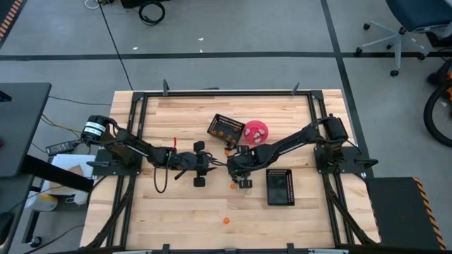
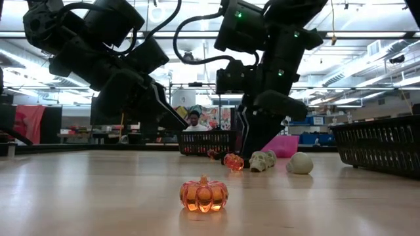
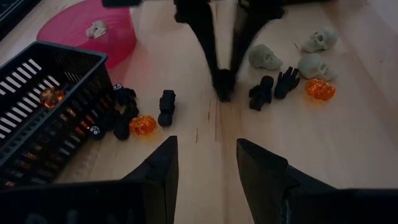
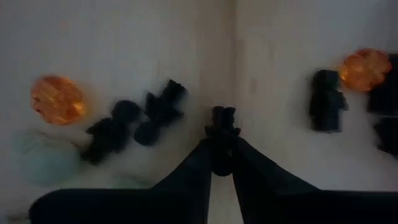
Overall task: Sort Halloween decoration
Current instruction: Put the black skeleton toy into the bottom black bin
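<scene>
The right gripper [image 4: 222, 152] is lowered to the table near its centre, and its fingers are pinched shut on a small black trinket [image 4: 222, 119] that stands on the wood between the fingertips. In the left wrist view the same gripper [image 3: 224, 87] descends from the far side, its tips meeting at the table surface. The left gripper [image 3: 207, 163] hovers just to the left of the right gripper, pointed toward it, with its two fingers spread apart and nothing between them. Loose decorations lie around the right gripper: black figures [image 3: 272, 88] and an orange pumpkin [image 3: 319, 89] on one side, with three pale skulls [image 3: 265, 57] beyond them, and on the other side another black figure [image 3: 166, 107], a second orange pumpkin [image 3: 142, 124] and further black pieces beside the mesh basket [image 3: 46, 93]. That basket holds orange pieces [image 3: 51, 96]. The round pink bowl [image 3: 118, 37], just to the right of the basket in the high view, holds several pale trinkets [image 3: 96, 28]. A second black mesh basket [image 1: 280, 186] sits on the near right of the table. One orange pumpkin [image 2: 204, 194] lies alone on the near part of the table, well apart from the rest.
</scene>
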`<state>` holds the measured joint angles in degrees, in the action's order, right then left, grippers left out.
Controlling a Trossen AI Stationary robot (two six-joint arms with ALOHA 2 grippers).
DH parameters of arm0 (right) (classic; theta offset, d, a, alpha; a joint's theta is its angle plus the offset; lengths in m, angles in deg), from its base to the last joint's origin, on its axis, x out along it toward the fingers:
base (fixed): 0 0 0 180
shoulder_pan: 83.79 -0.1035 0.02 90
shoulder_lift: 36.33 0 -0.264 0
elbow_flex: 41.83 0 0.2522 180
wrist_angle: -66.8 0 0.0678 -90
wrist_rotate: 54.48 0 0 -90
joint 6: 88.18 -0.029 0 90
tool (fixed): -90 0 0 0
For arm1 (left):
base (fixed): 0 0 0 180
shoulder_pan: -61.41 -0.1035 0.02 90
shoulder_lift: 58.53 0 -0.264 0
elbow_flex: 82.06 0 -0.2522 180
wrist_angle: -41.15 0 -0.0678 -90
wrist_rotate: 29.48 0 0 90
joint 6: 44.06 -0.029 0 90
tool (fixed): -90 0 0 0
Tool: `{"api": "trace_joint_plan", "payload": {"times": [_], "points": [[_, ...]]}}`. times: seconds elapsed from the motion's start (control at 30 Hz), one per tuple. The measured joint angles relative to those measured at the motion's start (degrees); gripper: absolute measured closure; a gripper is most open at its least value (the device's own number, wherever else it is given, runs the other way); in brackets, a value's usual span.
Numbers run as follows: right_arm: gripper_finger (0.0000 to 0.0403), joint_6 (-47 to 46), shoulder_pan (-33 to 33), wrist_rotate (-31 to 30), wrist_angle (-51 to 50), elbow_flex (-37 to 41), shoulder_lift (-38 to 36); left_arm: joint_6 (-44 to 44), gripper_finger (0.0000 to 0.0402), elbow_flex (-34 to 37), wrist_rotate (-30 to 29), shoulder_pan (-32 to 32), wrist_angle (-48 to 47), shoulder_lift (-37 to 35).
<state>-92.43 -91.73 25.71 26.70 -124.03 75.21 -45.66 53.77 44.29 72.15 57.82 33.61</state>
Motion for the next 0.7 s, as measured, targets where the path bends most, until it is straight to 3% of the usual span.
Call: {"api": "trace_joint_plan", "payload": {"times": [0.5,0.57,0.7], "points": [[0.0354,2.1,2.1,-3.0,-7.9,0.1,-10.5,0.0,0.0265,0.0,0.0,0.0,-0.3,0.0],[0.0354,2.5,1.9,0.0,-11.1,0.1,-13.5,0.0,0.0265,0.0,0.0,0.0,-0.3,0.0],[0.0354,-2.2,1.8,14.4,-19.6,0.1,-20.3,0.0,0.0265,0.0,0.0,0.0,-0.3,0.0]]}}
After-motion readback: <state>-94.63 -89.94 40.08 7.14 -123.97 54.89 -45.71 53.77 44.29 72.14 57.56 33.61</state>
